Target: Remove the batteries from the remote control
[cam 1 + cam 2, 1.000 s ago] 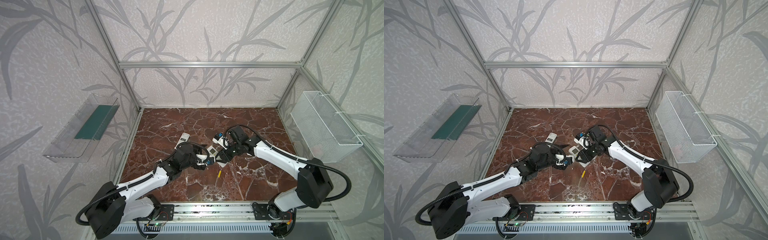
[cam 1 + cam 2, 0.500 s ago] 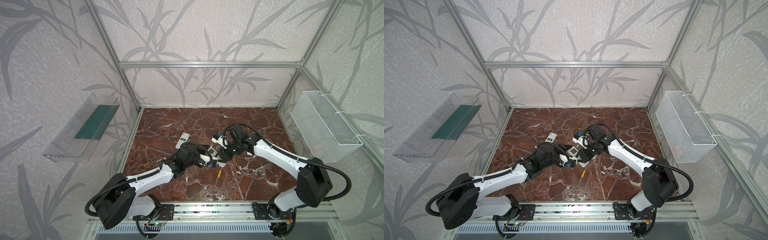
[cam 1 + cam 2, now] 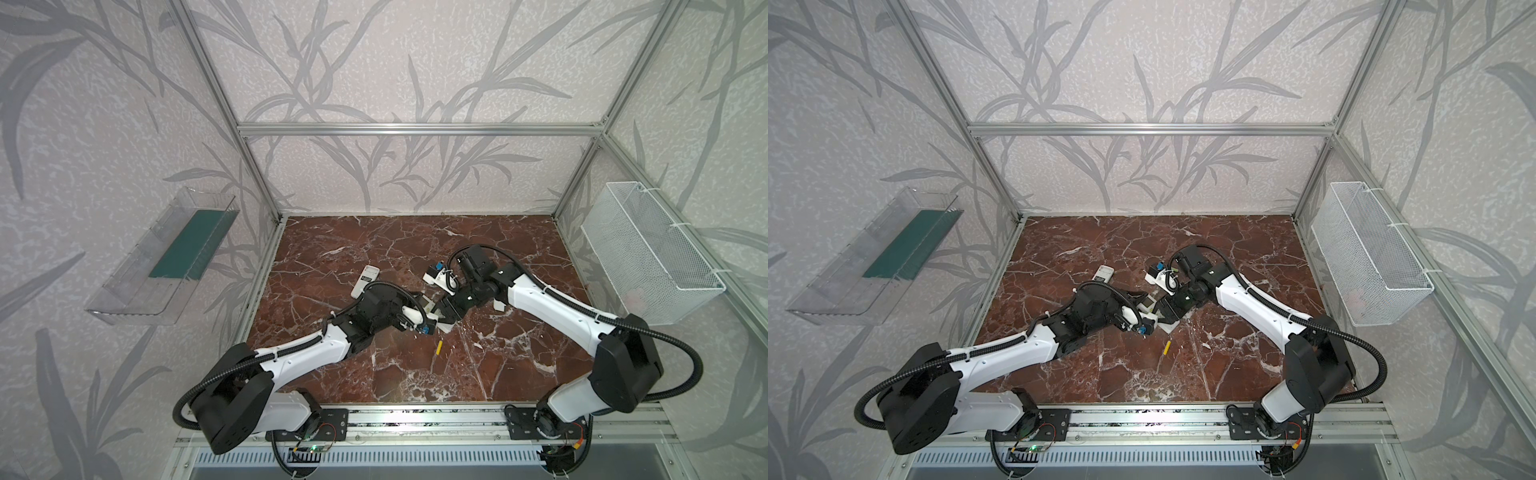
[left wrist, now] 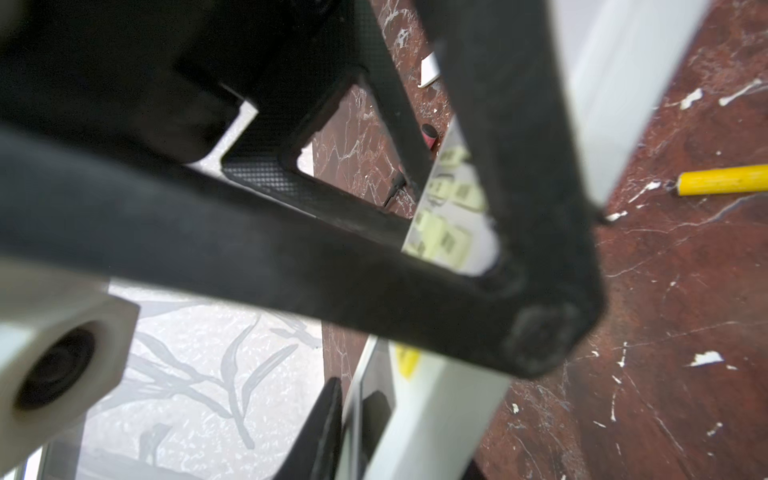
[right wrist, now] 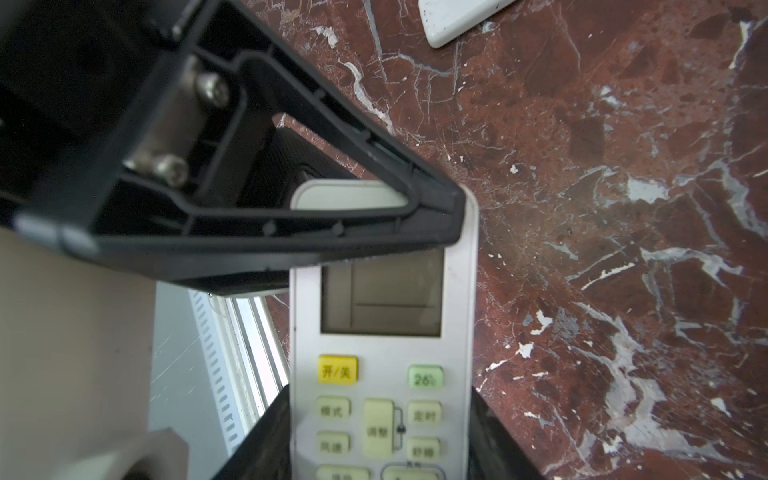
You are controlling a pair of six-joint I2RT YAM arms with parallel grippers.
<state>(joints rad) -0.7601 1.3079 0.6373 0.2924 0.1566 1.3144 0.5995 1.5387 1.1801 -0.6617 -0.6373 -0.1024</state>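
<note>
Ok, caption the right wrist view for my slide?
Right gripper holds the white remote by its screen end, left gripper grips its button end, over the marble table.

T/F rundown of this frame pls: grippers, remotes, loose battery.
1. The right gripper clamps the display end of the white remote. True.
2. The left gripper holds that remote's button end, a finger on each broad face. True.
3. The yellow battery is pinched in the left gripper. False: it lies loose on the marble table, apart from both grippers.
4. There is only one remote in the cell. False: a smaller remote lies alone on the table.
</note>
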